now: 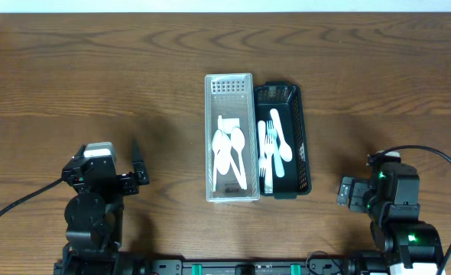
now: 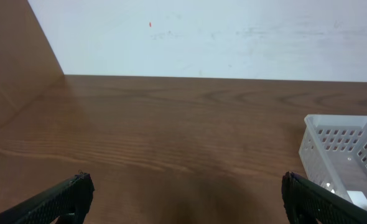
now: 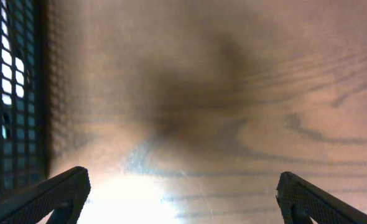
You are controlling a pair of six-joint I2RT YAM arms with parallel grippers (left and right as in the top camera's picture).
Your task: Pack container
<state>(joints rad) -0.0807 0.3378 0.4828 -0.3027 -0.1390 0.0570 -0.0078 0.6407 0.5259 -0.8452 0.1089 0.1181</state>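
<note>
A white perforated container [image 1: 230, 84] stands at the table's middle and holds several white spoons [image 1: 229, 153]. A black perforated container [image 1: 299, 122] touches its right side and holds white forks and a spoon [image 1: 274, 149]. My left gripper [image 1: 136, 169] is open and empty, left of the white container, whose corner shows in the left wrist view [image 2: 345, 149]. My right gripper [image 1: 346, 192] is open and empty, right of the black container, whose wall shows in the right wrist view [image 3: 9, 93].
The wooden table [image 1: 95, 69] spreads around both containers. A pale wall [image 2: 202, 37] stands behind the table's far edge. Cables [image 1: 439, 153] run from both arms' wrists.
</note>
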